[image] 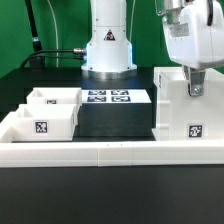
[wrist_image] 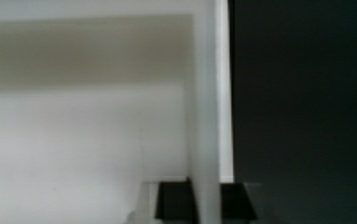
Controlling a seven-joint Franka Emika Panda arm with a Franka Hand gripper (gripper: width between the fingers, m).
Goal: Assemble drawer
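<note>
The tall white drawer housing stands at the exterior view's right, with a square tag on its front. My gripper reaches down onto its top. In the wrist view the gripper has its two black fingers closed on either side of the housing's thin upright wall. Two small white trays sit at the exterior view's left: one at the front with a tag, and one behind it. Their knobs do not show clearly.
The marker board lies on the black table between the trays and the housing. The long low white border wall runs along the front. The robot's white base stands at the back.
</note>
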